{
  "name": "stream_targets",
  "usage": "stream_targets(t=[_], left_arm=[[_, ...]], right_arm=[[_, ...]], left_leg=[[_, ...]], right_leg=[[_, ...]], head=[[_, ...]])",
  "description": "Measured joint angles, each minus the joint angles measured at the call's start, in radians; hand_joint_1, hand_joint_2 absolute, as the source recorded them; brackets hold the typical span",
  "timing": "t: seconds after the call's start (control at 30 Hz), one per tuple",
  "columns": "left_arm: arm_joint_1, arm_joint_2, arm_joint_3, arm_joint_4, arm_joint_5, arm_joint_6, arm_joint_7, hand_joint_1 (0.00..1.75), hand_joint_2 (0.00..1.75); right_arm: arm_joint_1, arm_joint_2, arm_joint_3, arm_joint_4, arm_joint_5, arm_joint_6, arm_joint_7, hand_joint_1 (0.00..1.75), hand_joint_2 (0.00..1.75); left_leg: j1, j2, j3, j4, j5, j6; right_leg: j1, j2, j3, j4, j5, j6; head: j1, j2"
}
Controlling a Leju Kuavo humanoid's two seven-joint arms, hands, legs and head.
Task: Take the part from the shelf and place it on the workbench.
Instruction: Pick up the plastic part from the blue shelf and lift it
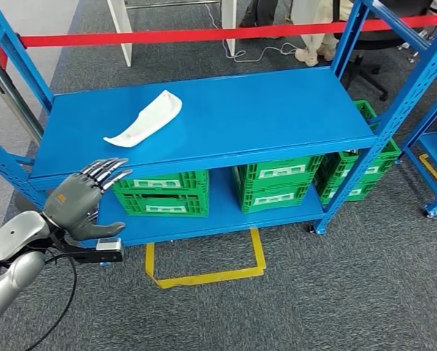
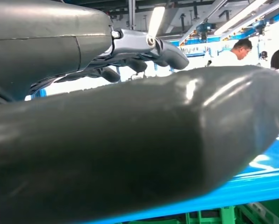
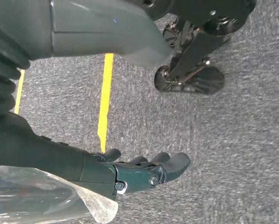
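Part (image 1: 145, 117) lies well inside shelf (image 1: 249, 110) edges.

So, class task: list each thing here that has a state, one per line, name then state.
white part: lying flat on the top shelf, untouched
left hand: open, raised before the shelf, holding nothing
right hand: hanging over the carpet, empty
green crates: sitting on the lower shelf

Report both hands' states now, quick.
Left hand: open, holding nothing, short of the white part on the shelf.
Right hand: open, holding nothing, hanging over the carpet.
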Motion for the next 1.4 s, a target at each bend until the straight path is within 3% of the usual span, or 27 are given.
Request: stream_targets(t=[0.07,0.17,0.23,0.27,0.37,0.43,0.5,0.57,0.63,0.7,0.73,0.77,0.87,0.93,1.0,1.07,1.13,1.2,1.27,1.3,1.33,1.4], left_arm=[[0.001,0.002,0.008,0.002,0.001,-0.001,0.011,0.0,0.0],[0.002,0.004,0.018,0.007,0.001,-0.007,0.032,0.0,0.0],[0.005,0.004,0.021,0.012,0.0,-0.011,0.042,0.0,0.0],[0.006,0.004,0.022,0.015,-0.001,-0.012,0.045,0.0,0.0],[0.004,0.004,0.028,0.019,-0.007,-0.014,0.061,0.0,0.0],[0.0,0.002,0.033,0.023,-0.012,-0.018,0.073,0.0,0.0],[-0.002,0.0,0.036,0.027,-0.013,-0.023,0.079,0.0,0.0],[-0.002,-0.002,0.038,0.029,-0.013,-0.024,0.08,0.0,0.0],[-0.004,-0.003,0.04,0.03,-0.013,-0.024,0.082,0.0,0.0],[-0.004,-0.005,0.041,0.031,-0.013,-0.026,0.084,0.0,0.0],[-0.003,-0.006,0.041,0.032,-0.013,-0.027,0.085,0.0,0.0],[-0.002,-0.008,0.041,0.033,-0.013,-0.028,0.086,0.0,0.0],[-0.002,-0.011,0.041,0.035,-0.013,-0.028,0.089,0.0,0.0],[-0.003,-0.013,0.041,0.037,-0.014,-0.029,0.09,0.0,0.0],[-0.002,-0.015,0.041,0.039,-0.014,-0.03,0.092,0.0,0.0],[-0.001,-0.017,0.042,0.04,-0.015,-0.03,0.092,0.0,0.0],[-0.005,-0.017,0.045,0.041,-0.015,-0.03,0.093,0.0,0.0],[-0.004,-0.018,0.045,0.044,-0.015,-0.031,0.094,0.0,0.0],[-0.001,-0.019,0.044,0.047,-0.014,-0.034,0.091,0.0,0.0],[-0.001,-0.02,0.042,0.049,-0.012,-0.037,0.085,0.0,0.0],[-0.002,-0.022,0.039,0.05,-0.009,-0.042,0.075,0.0,0.0],[-0.005,-0.029,0.032,0.057,0.007,-0.053,0.045,0.0,0.0]], right_arm=[[0.0,0.0,-0.002,0.0,0.0,-0.002,0.0,0.0,1.75],[0.001,0.0,-0.007,0.0,0.001,-0.003,0.0,0.0,1.75],[0.002,0.0,-0.012,0.0,0.0,-0.004,0.001,0.0,1.75],[0.002,0.0,-0.015,0.0,0.0,-0.005,0.002,0.0,1.75],[0.001,0.0,-0.019,0.0,0.0,-0.005,0.004,0.0,1.75],[0.001,-0.001,-0.023,0.0,0.0,-0.005,0.006,0.0,1.75],[0.002,-0.002,-0.025,0.001,0.0,-0.004,0.006,0.0,1.75],[0.001,-0.001,-0.026,0.002,0.001,-0.003,0.006,0.0,1.75],[-0.002,-0.001,-0.027,0.003,0.001,-0.003,0.004,0.0,1.75],[0.0,-0.001,-0.029,0.003,0.001,-0.004,0.003,0.0,1.75],[0.002,-0.001,-0.031,0.003,0.001,-0.004,0.003,0.0,1.75],[0.004,-0.001,-0.033,0.003,0.001,-0.004,0.003,0.0,1.75],[0.005,-0.002,-0.035,0.004,0.002,-0.004,0.003,0.0,1.75],[0.004,-0.004,-0.036,0.005,0.001,-0.005,0.002,0.0,1.75],[0.007,-0.005,-0.037,0.006,0.001,-0.005,0.002,0.0,1.75],[0.01,-0.005,-0.038,0.006,0.001,-0.005,0.001,0.0,1.75],[0.007,-0.004,-0.041,0.006,0.001,-0.004,0.0,0.0,1.75],[0.004,-0.004,-0.042,0.006,0.002,-0.003,0.0,0.0,1.75],[0.005,-0.004,-0.043,0.007,0.004,-0.003,0.0,0.0,1.75],[0.006,-0.004,-0.043,0.007,0.007,-0.003,0.0,0.0,1.75],[0.006,-0.004,-0.043,0.007,0.01,-0.002,0.0,0.0,1.75],[0.005,-0.004,-0.044,0.007,0.017,-0.002,0.0,0.0,1.75]], left_leg=[[0.003,0.007,-0.009,0.024,-0.019,-0.013],[0.013,0.02,-0.084,0.189,-0.1,-0.032],[0.023,0.022,-0.126,0.271,-0.117,-0.041],[0.027,0.023,-0.124,0.261,-0.098,-0.044],[0.035,0.031,-0.042,0.084,-0.003,-0.053],[0.032,0.035,-0.012,0.017,0.005,-0.044],[0.028,0.032,-0.01,0.011,-0.006,-0.022],[0.028,0.031,-0.002,0.008,-0.01,-0.004],[0.024,0.031,0.006,0.007,-0.015,0.01],[0.015,0.03,0.011,0.007,-0.022,0.02],[0.011,0.029,0.015,0.007,-0.026,0.024],[0.006,0.028,0.021,0.007,-0.031,0.026],[-0.004,0.026,0.051,0.007,-0.053,0.028],[-0.004,0.025,0.062,0.003,-0.065,0.021],[-0.002,0.023,0.072,0.005,-0.067,0.01],[-0.001,0.024,0.074,0.03,-0.066,0.0],[0.004,0.025,0.031,0.113,-0.077,-0.011],[0.014,0.026,-0.046,0.222,-0.117,-0.028],[0.025,0.027,-0.098,0.257,-0.148,-0.043],[0.031,0.028,-0.105,0.231,-0.135,-0.049],[0.036,0.03,-0.102,0.183,-0.098,-0.054],[0.043,0.039,-0.097,0.082,0.012,-0.062]], right_leg=[[-0.003,-0.003,0.004,-0.006,0.003,-0.01],[-0.007,-0.009,0.008,-0.009,0.001,-0.021],[-0.008,-0.013,0.011,-0.009,-0.001,-0.021],[-0.01,-0.013,0.013,-0.008,-0.003,-0.019],[-0.015,-0.014,0.023,-0.005,-0.013,-0.002],[-0.014,-0.015,0.024,-0.005,-0.018,0.013],[-0.014,-0.017,0.025,-0.002,-0.013,0.029],[-0.016,-0.018,0.015,0.022,-0.021,0.038],[-0.015,-0.016,-0.037,0.112,-0.063,0.036],[-0.009,-0.015,-0.117,0.242,-0.112,0.033],[-0.006,-0.015,-0.145,0.278,-0.117,0.031],[-0.003,-0.015,-0.156,0.278,-0.102,0.027],[0.011,-0.013,-0.101,0.112,0.013,-0.003],[0.02,-0.011,-0.067,0.031,0.025,-0.02],[0.024,-0.011,-0.046,0.008,0.012,-0.029],[0.018,-0.012,-0.014,-0.009,0.017,-0.034],[0.01,-0.013,0.018,-0.023,0.009,-0.038],[0.005,-0.013,0.041,-0.026,-0.008,-0.038],[-0.001,-0.012,0.069,-0.026,-0.029,-0.031],[-0.006,-0.011,0.086,-0.025,-0.04,-0.025],[-0.011,-0.011,0.103,-0.024,-0.053,-0.017],[-0.019,-0.01,0.125,-0.019,-0.081,0.002]], head=[[-0.003,0.0],[-0.008,0.0],[-0.008,0.0],[-0.008,0.0],[-0.009,0.0],[-0.01,0.0],[-0.009,0.0],[-0.007,0.0],[-0.002,0.0],[0.001,0.0],[0.001,0.0],[0.001,0.0],[0.0,0.0],[-0.002,0.0],[-0.001,0.0],[-0.003,0.0],[-0.007,0.0],[-0.01,0.0],[-0.01,0.0],[-0.01,0.0],[-0.01,0.0],[-0.012,0.0]])
